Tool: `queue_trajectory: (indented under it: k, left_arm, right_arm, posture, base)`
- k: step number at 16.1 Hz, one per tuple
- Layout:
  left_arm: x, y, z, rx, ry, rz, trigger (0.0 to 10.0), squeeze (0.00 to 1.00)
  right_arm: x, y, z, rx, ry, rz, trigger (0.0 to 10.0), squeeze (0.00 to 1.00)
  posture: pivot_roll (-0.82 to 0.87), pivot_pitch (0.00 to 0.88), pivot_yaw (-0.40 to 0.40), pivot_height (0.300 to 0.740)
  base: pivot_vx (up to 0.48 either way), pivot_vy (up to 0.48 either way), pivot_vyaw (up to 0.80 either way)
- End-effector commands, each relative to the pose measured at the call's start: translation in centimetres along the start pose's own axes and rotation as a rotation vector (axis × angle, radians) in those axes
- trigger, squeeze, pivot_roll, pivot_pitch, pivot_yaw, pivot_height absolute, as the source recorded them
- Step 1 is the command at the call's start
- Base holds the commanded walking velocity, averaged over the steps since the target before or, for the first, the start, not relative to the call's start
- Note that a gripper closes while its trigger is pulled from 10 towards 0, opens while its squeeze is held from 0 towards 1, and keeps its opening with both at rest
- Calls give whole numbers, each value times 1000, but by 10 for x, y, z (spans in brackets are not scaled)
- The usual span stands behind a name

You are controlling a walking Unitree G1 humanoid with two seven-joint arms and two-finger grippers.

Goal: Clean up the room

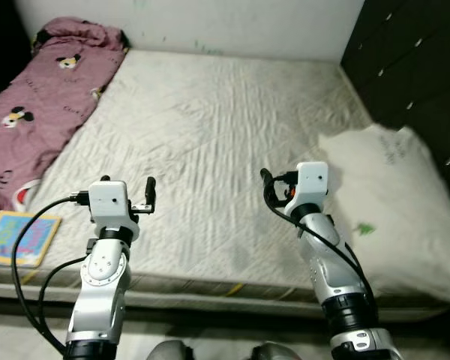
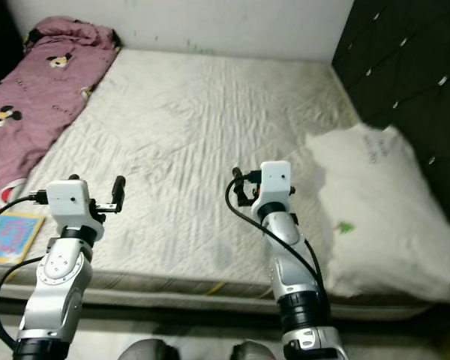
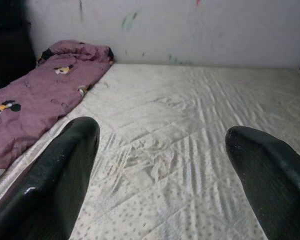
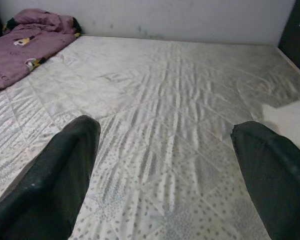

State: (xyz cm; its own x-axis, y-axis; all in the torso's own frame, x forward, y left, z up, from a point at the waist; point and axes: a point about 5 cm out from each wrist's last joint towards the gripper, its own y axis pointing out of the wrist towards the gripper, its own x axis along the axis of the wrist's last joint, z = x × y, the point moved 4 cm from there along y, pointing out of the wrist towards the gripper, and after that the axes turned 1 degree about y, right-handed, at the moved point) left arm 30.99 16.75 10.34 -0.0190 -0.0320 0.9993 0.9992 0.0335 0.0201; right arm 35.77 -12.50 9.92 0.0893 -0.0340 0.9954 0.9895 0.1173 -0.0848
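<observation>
Both claws, left and right, raised, fingers spread.

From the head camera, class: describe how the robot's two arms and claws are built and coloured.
Both arms are jointed silver tubes with round elbow housings and black bands low down. Each wrist carries a white boxy module; the right one shows an orange spot. Black cables loop beside each arm. The left claw and right claw each have two long glossy black fingers.

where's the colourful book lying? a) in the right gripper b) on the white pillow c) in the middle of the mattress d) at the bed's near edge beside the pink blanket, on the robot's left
d: the book lies flat at the near left edge of the mattress, next to the pink blanket.
</observation>
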Motion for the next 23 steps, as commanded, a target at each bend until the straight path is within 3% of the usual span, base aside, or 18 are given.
queue_trajectory:
  k: [1, 8, 23]
  left_arm:
    - [-1, 1, -6, -23, -12, 7, 10000, 0]
    - [-1, 0, -6, -25, -17, 12, 10000, 0]
    - [-1, 2, -8, -23, -15, 14, 10000, 0]
  right_arm:
    - [-2, -1, -12, -30, -16, 14, 10000, 0]
    - [-5, -1, -10, -24, -11, 25, 10000, 0]
    - [-6, 0, -6, 0, -8, 28, 10000, 0]
  posture:
    - [68, 28, -10, 740]
    - [69, 29, -9, 740]
    - [67, 29, -13, 740]
  base:
    - [0, 480, -800]
    - [0, 480, -583]
    - [0, 480, 0]
